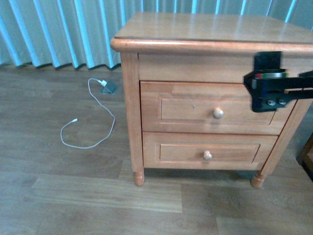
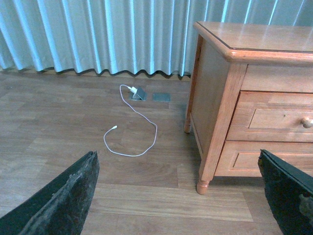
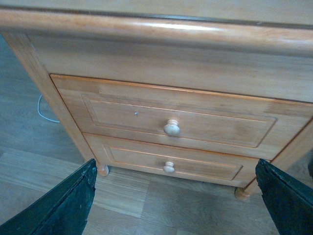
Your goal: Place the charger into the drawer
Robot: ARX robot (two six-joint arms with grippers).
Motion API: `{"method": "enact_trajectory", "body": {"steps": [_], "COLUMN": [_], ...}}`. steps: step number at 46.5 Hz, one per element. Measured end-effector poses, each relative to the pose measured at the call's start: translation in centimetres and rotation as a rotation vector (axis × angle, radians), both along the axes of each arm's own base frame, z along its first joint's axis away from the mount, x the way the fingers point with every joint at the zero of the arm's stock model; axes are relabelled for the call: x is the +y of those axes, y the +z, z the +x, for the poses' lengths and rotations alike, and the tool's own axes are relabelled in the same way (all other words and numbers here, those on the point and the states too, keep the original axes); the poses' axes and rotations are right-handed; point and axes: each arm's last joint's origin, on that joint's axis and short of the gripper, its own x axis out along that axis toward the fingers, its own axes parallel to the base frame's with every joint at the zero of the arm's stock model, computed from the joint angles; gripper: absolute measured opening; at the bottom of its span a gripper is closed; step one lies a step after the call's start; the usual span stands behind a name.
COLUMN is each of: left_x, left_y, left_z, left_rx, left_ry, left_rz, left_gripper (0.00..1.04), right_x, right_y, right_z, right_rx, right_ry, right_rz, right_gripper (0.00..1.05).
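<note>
the upper drawer (image 1: pixel 210 107) of the wooden nightstand (image 1: pixel 205 39) was shut, its round knob (image 1: pixel 218 113) facing out. the right pincer (image 3: pixel 176 196) hovered before it, fingers spread wide. the left pincer (image 2: pixel 181 196) was also apart, near the floor. the charger lay on the floor, left of the nightstand.

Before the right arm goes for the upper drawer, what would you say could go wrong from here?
1. The honey-coloured wooden upper drawer is shut and its round wooden knob is small; the right gripper, fingers wide apart, might slip off it.
2. The lower drawer's matching knob sits just below and could be grabbed instead.
3. The charger is at the floor socket; its white cable on the floor could snag when lifted.
</note>
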Motion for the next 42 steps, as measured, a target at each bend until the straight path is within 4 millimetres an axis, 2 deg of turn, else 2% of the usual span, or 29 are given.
{"method": "enact_trajectory", "body": {"steps": [6,18,22,29,35,42], "left_x": [0.0,0.0,0.0,0.0,0.0,0.0], "left_y": [0.0,0.0,0.0,0.0,0.0,0.0], "left_z": [0.0,0.0,0.0,0.0,0.0,0.0], "left_rx": [0.000,0.000,0.000,0.000,0.000,0.000], "left_ry": [0.000,0.000,0.000,0.000,0.000,0.000], "left_rz": [0.000,0.000,0.000,0.000,0.000,0.000], "left_gripper": [0.99,0.99,0.99,0.99,0.99,0.99], "right_x": [-1.9,-5.0,-5.1,-5.1,-5.5,-6.1], "right_y": [1.8,2.5,3.1,2.9,2.1,1.0], "right_z": [-4.3,-12.5,-13.1,-13.0,-13.5,-14.3], "right_rx": [-0.007,-0.019,-0.064,-0.056,-0.281,-0.316], "right_ry": [0.006,-0.010,-0.014,-0.014,-0.182,-0.181], "right_rz": [0.057,0.169,0.182,0.181,0.071,0.033], "right_gripper": [0.96,0.96,0.96,0.96,0.76,0.49]}}
